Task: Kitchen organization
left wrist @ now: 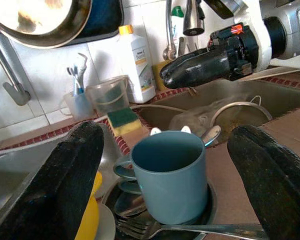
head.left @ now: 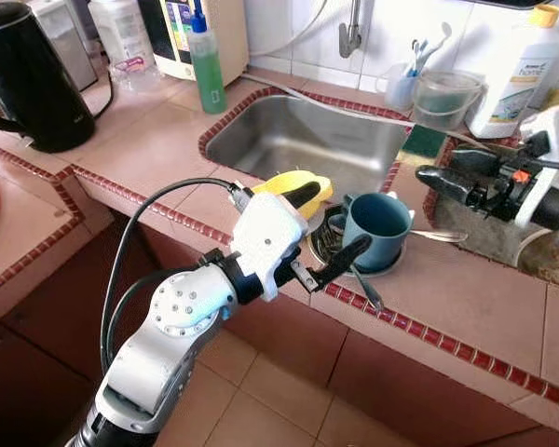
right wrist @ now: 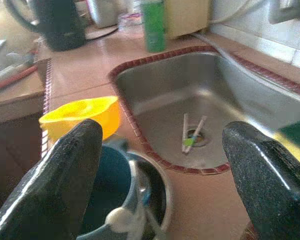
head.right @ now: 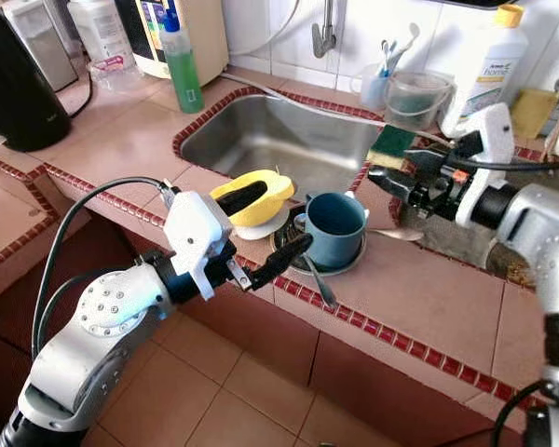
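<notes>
A blue-grey ceramic mug (head.left: 377, 230) stands in a dark round dish (head.left: 328, 244) near the front edge of the tiled bench (head.left: 466, 298), just beside the steel sink (head.left: 307, 140) — a yellow plastic bowl (head.left: 293, 189) beside it. The left pincer (head.left: 323, 233) gapes wide around the mug; the right pincer (right wrist: 160, 165), fingers wide apart, hovers just beyond it.

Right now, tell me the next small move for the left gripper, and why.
Probably ease the left gripper forward around the blue mug: its fingers are open, the mug stands upright between them in the left wrist view, not yet touched.
</notes>
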`<state>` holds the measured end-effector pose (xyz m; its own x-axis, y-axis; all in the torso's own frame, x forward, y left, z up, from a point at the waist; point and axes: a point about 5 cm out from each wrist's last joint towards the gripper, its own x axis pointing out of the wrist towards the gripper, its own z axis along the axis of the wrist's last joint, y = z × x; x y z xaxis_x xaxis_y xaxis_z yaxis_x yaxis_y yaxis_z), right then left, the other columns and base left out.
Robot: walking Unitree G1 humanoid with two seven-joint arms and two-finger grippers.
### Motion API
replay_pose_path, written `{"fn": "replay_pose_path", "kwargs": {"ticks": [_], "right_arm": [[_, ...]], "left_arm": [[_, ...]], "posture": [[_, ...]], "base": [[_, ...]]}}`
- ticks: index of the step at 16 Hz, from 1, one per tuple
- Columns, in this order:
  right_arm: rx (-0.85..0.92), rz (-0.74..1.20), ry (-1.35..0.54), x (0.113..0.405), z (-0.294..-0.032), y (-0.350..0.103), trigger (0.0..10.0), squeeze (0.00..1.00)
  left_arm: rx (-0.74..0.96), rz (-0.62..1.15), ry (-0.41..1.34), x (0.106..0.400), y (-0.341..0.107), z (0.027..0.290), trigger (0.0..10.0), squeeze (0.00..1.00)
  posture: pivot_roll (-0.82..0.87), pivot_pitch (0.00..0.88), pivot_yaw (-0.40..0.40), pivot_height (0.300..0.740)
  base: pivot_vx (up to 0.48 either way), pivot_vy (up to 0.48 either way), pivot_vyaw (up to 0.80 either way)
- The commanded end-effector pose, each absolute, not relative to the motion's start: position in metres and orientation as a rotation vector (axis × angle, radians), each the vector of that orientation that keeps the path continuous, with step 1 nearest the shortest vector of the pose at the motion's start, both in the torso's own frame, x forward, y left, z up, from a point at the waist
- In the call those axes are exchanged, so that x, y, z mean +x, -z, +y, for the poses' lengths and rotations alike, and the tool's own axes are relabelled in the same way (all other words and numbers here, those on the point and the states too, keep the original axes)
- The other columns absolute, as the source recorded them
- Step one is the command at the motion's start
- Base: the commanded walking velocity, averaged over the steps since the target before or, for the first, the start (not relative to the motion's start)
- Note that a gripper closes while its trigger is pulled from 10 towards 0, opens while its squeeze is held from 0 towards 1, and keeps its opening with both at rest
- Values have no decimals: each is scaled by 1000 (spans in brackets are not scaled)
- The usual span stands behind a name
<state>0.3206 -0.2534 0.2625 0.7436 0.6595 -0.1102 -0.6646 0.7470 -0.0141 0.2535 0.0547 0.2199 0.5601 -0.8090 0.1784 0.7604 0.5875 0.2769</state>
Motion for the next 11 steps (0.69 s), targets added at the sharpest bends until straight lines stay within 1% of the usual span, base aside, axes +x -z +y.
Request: {"fn": "replay_pose_path", "kwargs": {"ticks": [1, 6, 8, 9, 11], "right_arm": [[-88, 127, -808, 318, -255, -268, 10000, 0], [-153, 251, -912, 316, -260, -266, 10000, 0], [-189, 314, -974, 318, -255, -263, 10000, 0], [-193, 324, -985, 318, -254, -263, 10000, 0], [-207, 362, -997, 327, -251, -262, 10000, 0]], "left_arm": [[194, -328, 941, 249, -223, 53, 10000, 0], [187, -337, 929, 248, -225, 52, 10000, 0], [186, -352, 925, 246, -226, 50, 10000, 0], [186, -356, 925, 245, -227, 50, 10000, 0], [176, -372, 915, 243, -230, 49, 10000, 0]], "posture": [[-213, 132, 18, 740], [-218, 144, 1, 740], [-217, 151, -19, 740], [-217, 151, -19, 740], [-208, 157, -44, 740]], "base": [[0, 0, 0], [0, 0, 0], [0, 0, 0], [0, 0, 0], [0, 0, 0]]}}
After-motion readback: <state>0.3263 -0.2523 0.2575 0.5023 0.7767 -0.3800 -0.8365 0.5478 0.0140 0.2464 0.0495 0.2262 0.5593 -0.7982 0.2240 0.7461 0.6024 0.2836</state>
